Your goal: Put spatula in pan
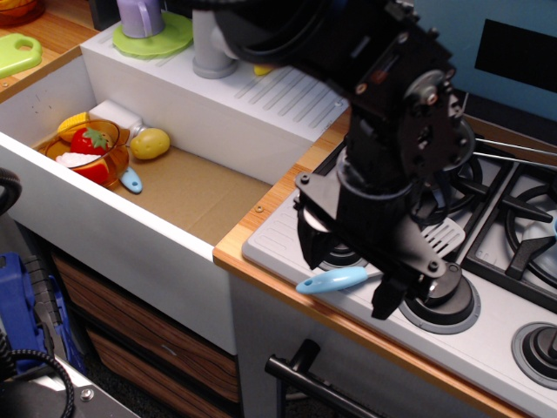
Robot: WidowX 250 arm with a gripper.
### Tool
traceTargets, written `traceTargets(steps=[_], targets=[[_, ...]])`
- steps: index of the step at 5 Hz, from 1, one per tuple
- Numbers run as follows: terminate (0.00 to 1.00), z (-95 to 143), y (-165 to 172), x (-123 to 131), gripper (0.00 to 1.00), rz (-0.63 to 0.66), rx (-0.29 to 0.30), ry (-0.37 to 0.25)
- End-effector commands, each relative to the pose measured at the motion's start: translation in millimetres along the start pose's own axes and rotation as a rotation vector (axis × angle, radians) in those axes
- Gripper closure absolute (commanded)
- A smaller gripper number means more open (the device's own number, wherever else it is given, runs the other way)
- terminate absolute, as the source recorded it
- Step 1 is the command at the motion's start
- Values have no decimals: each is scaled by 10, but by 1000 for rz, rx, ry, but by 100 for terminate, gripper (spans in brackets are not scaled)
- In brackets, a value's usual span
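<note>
The spatula lies on the stove's front strip, its light-blue handle (332, 279) pointing left and its grey slotted head (443, 234) showing to the right of the arm. My gripper (350, 270) is low over it, open, with one finger (311, 242) behind the handle and the other (387, 297) in front, straddling the neck. I cannot tell whether the fingers touch it. The pan's body is hidden behind my arm; only its long thin metal handle (515, 147) shows at the right edge.
Stove knobs (442, 300) (541, 346) stand along the front strip, with black burner grates (522, 218) behind. The sink (200, 187) on the left holds an orange bowl (91, 157) of toy food, a yellow fruit (150, 143) and a stubby blue utensil (131, 181).
</note>
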State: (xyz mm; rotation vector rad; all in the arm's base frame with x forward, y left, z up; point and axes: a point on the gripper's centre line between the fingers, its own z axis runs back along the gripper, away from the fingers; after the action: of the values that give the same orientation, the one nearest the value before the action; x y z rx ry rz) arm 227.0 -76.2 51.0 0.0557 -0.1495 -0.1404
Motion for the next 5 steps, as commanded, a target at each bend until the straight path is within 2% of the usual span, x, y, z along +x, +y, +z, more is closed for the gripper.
traceTargets(steps=[1, 4, 5], targets=[[0, -14, 56, 39, 0, -7, 6, -30], [0, -197, 186, 74, 0, -28, 5, -57], [0, -295, 228, 34, 0, -22, -22, -63]])
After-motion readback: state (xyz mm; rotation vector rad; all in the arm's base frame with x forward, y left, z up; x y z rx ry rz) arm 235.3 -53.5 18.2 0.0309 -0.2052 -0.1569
